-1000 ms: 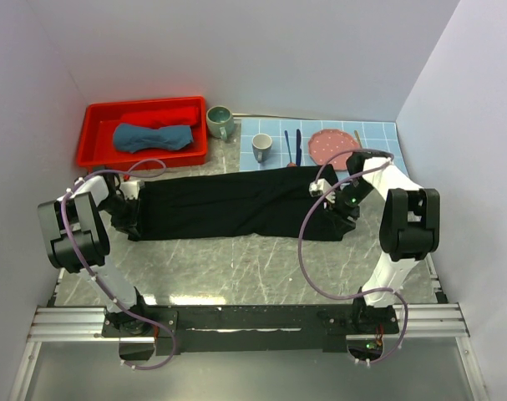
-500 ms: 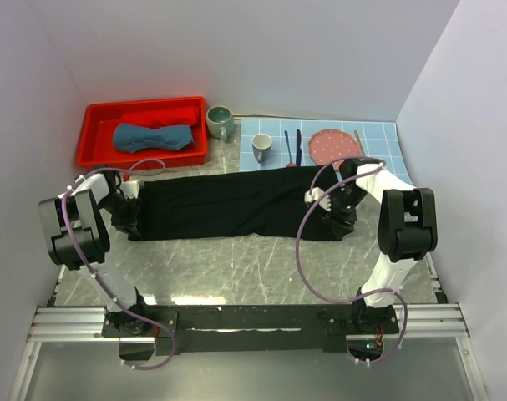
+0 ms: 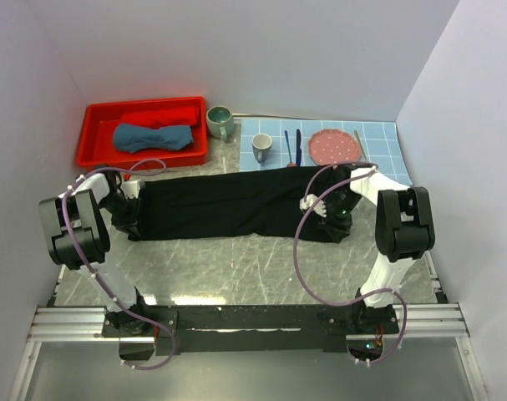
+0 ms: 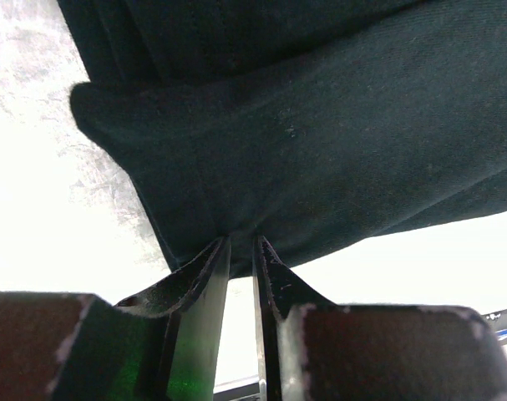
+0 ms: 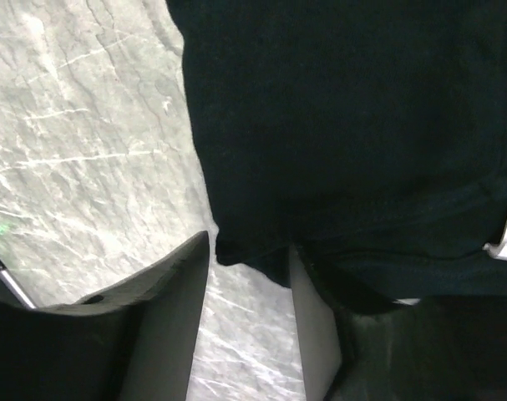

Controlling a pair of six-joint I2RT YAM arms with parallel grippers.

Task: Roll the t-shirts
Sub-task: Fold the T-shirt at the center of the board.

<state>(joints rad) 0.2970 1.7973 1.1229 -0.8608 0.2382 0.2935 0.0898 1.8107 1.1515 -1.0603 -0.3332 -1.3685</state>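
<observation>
Now, top view: black t-shirt [image 3: 236, 205] lies as long folded band, long axis left-right, one end at left gripper [image 3: 129, 219], other at right gripper [image 3: 337, 224]. Slate-blue t-shirt [image 3: 153, 137] sits rolled in red tray [image 3: 98, 113], beyond left gripper. Left wrist: jaws narrow, pinching band's edge; you hold it level. Right wrist: jaws apart, hem corner between them, table [image 5: 86, 125] beneath; seat cloth deep before you pinch, likely then roll along band.
</observation>
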